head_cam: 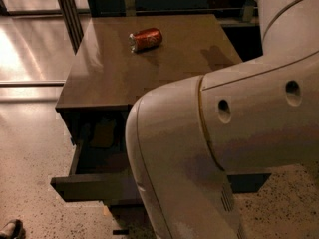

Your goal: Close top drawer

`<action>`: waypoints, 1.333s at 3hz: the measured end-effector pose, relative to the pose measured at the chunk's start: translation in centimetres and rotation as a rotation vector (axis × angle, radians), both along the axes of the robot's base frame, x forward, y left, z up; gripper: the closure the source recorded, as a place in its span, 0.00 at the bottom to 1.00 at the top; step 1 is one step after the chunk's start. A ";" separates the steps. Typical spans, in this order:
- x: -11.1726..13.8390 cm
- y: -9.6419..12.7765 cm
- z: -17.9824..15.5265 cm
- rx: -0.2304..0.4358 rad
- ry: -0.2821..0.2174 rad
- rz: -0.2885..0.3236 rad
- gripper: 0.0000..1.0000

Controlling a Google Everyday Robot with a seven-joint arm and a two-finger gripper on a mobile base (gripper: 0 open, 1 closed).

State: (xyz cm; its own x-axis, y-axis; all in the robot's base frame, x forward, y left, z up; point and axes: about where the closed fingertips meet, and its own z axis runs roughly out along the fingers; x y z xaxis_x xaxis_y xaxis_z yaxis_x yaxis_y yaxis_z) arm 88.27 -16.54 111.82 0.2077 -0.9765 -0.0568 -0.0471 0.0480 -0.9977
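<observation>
Camera view hides the gripper behind the arm (239,148), jaw state untellable; press the top drawer (89,187) squarely under the bench's (164,68) front edge.

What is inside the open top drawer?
The left part of the top drawer shows a dark interior with one dim brownish shape at the back, too unclear to name. The white robot arm covers the rest. The claw is out of view.
</observation>
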 end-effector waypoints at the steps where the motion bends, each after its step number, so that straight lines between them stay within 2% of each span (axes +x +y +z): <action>1: -0.1 -0.5 -0.2 0.112 0.021 -0.033 0.00; 2: -0.1 -0.5 -0.2 0.112 0.021 -0.033 0.00; 3: 0.1 -0.6 0.2 0.175 0.008 -0.047 0.00; 4: 0.5 -1.1 1.2 0.313 -0.017 -0.076 0.00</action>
